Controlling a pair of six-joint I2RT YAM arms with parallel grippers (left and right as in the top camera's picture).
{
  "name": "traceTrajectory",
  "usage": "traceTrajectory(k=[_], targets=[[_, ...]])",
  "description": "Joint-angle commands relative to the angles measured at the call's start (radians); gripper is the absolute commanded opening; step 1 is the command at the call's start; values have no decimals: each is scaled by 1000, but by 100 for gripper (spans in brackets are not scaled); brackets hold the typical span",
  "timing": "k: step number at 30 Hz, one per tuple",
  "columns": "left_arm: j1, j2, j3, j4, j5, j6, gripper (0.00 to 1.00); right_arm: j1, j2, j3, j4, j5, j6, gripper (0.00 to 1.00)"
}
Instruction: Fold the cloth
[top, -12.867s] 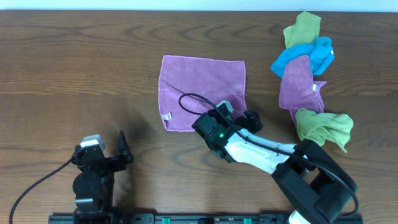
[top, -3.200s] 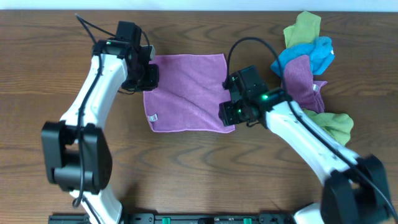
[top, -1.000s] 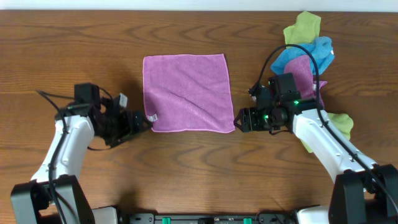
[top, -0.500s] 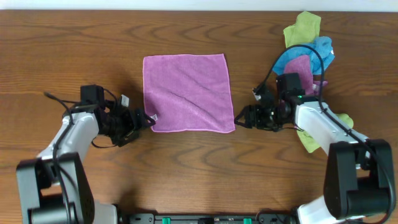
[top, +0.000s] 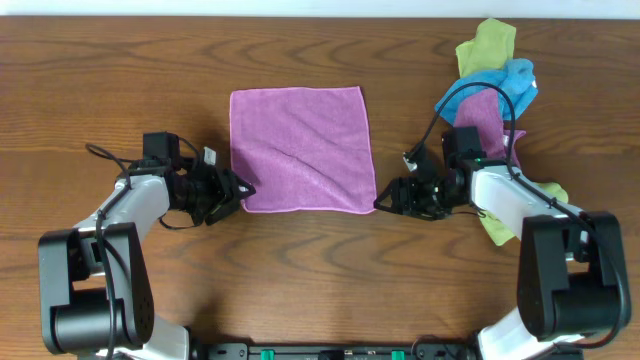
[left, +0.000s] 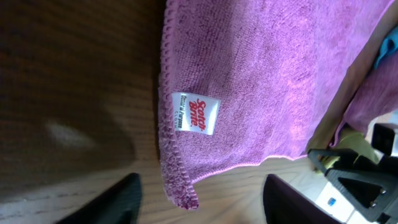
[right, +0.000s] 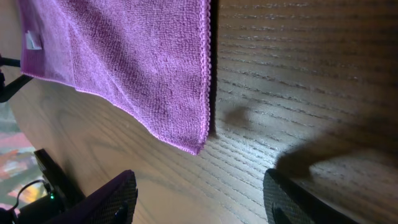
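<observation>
Off both near cloth (top: 300, 148) corners, spread jaws.

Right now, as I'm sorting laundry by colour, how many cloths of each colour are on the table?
Purple: 2, the flat purple cloth and the bunched purple cloth
Green: 2, the upper green cloth and the lower green cloth
Blue: 1, the blue cloth
Total: 5

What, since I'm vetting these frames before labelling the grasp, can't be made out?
Overhead: the right arm hides the lower cloth pile.
Left wrist: the fine print on the label is too small; the bottom edge cuts the left gripper.
Right wrist: the top edge cuts the purple cloth.
</observation>
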Motion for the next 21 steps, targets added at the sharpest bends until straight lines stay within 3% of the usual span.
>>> traceTrajectory(k=[1,12,17,21], targets=[[-3,11,3,3,-3,-13,57,-2,3,-5,5,-29,-15,66],[-7,77,3,3,6,-32,55,-2,3,-5,8,-25,-15,66],[-22,101,3,11,14,-55,44,-1,3,-5,3,-18,-15,62],[-21,102,3,11,25,-58,24,-1,3,-6,-15,-3,-15,63]])
